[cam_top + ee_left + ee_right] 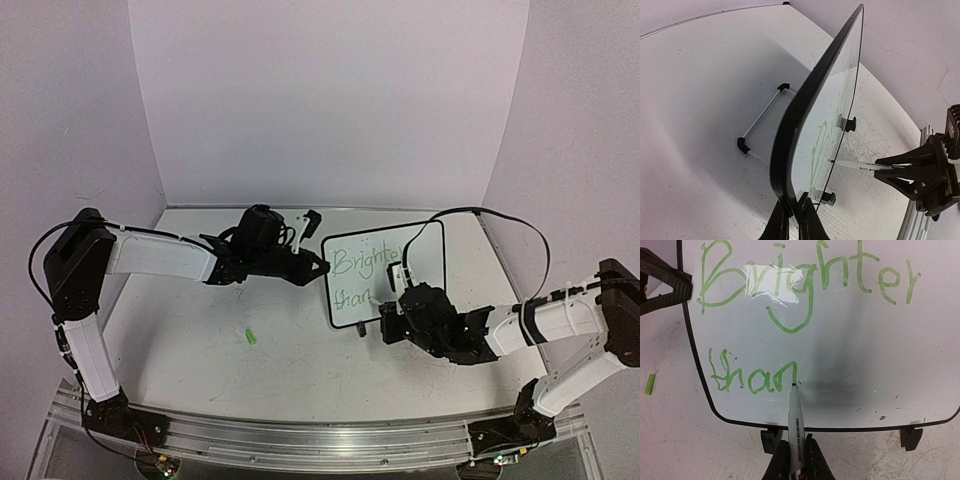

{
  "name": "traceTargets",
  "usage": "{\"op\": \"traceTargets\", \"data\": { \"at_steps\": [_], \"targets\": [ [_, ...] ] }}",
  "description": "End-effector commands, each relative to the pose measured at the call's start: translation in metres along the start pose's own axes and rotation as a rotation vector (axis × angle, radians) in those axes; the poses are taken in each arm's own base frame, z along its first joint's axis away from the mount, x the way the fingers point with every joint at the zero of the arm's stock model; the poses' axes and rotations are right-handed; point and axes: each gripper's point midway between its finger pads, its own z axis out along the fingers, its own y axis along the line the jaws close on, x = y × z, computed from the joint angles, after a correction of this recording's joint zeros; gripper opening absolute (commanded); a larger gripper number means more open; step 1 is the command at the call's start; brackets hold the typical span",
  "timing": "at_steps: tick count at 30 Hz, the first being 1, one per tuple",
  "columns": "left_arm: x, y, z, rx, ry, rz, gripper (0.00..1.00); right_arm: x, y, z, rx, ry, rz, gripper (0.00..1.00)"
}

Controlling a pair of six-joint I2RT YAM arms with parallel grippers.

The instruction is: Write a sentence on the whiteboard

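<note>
Where the whiteboard (pixel 425 250) stands: upright on the table (pixel 200 340), one side edge pinched by the left tool (pixel 794 206), its face straight ahead of the right tool (pixel 796 445).
Left tool: clamped on the board's black frame.
Right tool: clamped on a marker (pixel 794 410) that points forward from it.
Marker tip: touching the board just after "than".
Sentence (pixel 805 285): green, "Brighter" above "than".
Green piece (pixel 649 384): on the table, left of the right tool.

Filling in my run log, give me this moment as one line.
left gripper: shut on whiteboard edge | right gripper: shut on marker, tip at end of "than" | sentence: reads "Brighter than"
</note>
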Motion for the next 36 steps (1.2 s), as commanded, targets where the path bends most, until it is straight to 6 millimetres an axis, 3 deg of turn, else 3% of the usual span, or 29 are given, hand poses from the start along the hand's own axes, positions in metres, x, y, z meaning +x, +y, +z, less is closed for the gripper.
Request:
{"op": "traceTargets", "data": {
  "at_steps": [1, 7, 14, 36],
  "targets": [
    [-0.019, 0.015, -0.006, -0.084, -0.037, 0.036, 0.0, 0.01, -0.01, 0.001, 0.034, 0.027, 0.004, 0.0],
    [-0.019, 0.016, -0.006, -0.086, -0.036, 0.036, 0.0, -0.029, -0.016, -0.022, 0.01, -0.089, 0.053, 0.0],
    [-0.019, 0.015, -0.006, -0.084, -0.036, 0.035, 0.0, -0.027, -0.024, -0.018, 0.044, -0.082, 0.052, 0.0],
    [-0.02, 0.015, -0.006, -0.081, -0.037, 0.038, 0.0, -0.043, -0.015, -0.005, 0.045, -0.109, 0.021, 0.0]
  ]
}}
